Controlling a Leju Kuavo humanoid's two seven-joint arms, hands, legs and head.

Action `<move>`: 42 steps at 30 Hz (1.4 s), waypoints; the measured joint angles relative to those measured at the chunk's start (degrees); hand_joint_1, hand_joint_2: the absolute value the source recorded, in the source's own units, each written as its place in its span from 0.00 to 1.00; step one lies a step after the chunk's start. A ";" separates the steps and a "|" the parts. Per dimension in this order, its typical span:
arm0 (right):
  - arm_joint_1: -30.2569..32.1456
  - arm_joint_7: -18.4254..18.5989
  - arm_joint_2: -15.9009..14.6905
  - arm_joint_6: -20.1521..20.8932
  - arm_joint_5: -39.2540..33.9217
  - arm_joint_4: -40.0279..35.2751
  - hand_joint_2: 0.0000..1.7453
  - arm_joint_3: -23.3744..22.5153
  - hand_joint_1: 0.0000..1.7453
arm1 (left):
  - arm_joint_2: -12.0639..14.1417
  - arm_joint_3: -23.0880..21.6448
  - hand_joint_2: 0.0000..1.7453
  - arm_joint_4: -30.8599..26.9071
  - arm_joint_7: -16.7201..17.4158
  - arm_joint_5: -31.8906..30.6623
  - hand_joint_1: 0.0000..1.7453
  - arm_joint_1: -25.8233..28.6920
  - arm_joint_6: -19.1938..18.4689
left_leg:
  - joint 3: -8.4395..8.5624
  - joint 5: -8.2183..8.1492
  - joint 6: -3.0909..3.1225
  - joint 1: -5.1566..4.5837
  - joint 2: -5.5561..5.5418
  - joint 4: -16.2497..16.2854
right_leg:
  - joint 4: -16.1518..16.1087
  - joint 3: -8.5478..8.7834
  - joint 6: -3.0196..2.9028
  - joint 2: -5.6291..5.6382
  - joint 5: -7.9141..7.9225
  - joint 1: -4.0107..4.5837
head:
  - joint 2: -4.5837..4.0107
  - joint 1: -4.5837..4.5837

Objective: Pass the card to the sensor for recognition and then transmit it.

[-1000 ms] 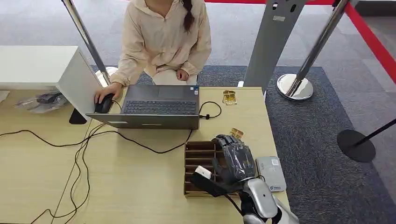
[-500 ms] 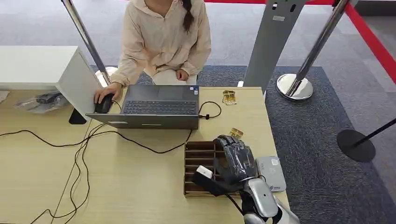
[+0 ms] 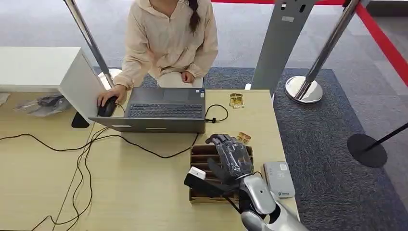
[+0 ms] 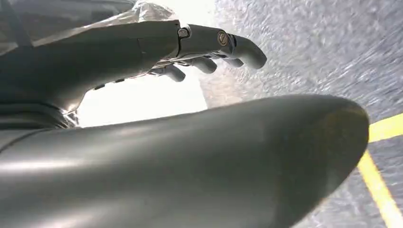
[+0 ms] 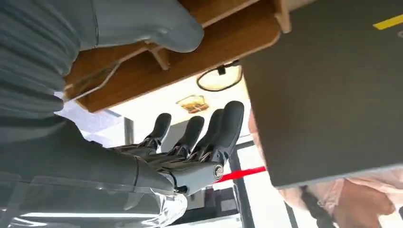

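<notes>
- Writing: the white card reader [image 3: 279, 178] at the table's right edge carries a small blue logo near its near end, too small to read; no other lettering can be read.
- Right hand [image 3: 231, 156] hovers over the brown wooden slotted box [image 3: 202, 166], fingers [image 5: 223, 128] spread and nearly straight in the right wrist view, thumb [image 5: 157, 23] lying against the box's wooden edge; I see nothing held in it.
- Card: I cannot tell which item is the card; a small white piece [image 3: 197, 172] sits on a dark bar jutting from the right wrist, over the box's left part.
- Left hand [image 4: 209, 47] hangs over grey carpet [image 4: 309, 47] with a yellow line [image 4: 380, 190], fingers loosely extended and apart, holding nothing.
- Counts: 1 open laptop [image 3: 163, 109], 1 black mouse [image 3: 107, 107] under the hand of 1 person [image 3: 168, 38] in a beige jacket seated behind the table [image 3: 48, 178].
- 2 small gold-coloured items: 1 [image 3: 235, 100] right of the laptop, 1 [image 3: 244, 138] just beyond the box.
- Several black cables [image 3: 82, 159] run across the tabletop; I cannot count them exactly.
- 2 chrome stanchion posts [image 3: 327, 48] [image 3: 84, 33], 1 grey panel stand [image 3: 281, 38], 1 black round base [image 3: 366, 150] on the carpet, 1 white cabinet [image 3: 43, 67] at the left.
</notes>
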 joint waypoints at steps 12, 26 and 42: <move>-1.46 -0.81 0.98 0.61 -0.39 1.33 1.00 0.70 0.38 | 2.23 -0.83 0.00 0.00 -0.55 1.07 0.00 -0.03 -4.38 | 0.01 0.00 0.00 0.00 0.01 0.00 | 0.00 -0.01 0.00 0.00 0.00 0.00 | 0.00 0.00; -1.00 2.54 -2.95 0.26 -1.01 0.57 1.00 -1.42 0.31 | 2.56 -0.79 0.00 0.00 -1.36 2.84 0.00 0.17 0.81 | 0.02 -0.01 0.00 -0.02 0.01 0.01 | -0.02 -0.02 0.00 0.00 0.00 -0.01 | 0.00 0.00; 3.61 3.89 -11.01 0.15 -2.03 -7.01 1.00 -9.07 0.34 | 2.03 -0.26 0.00 0.00 -1.70 3.80 0.00 0.75 2.40 | 0.03 -0.01 0.01 -0.03 0.01 0.02 | -0.03 -0.01 0.00 0.00 0.00 -0.01 | 0.00 0.00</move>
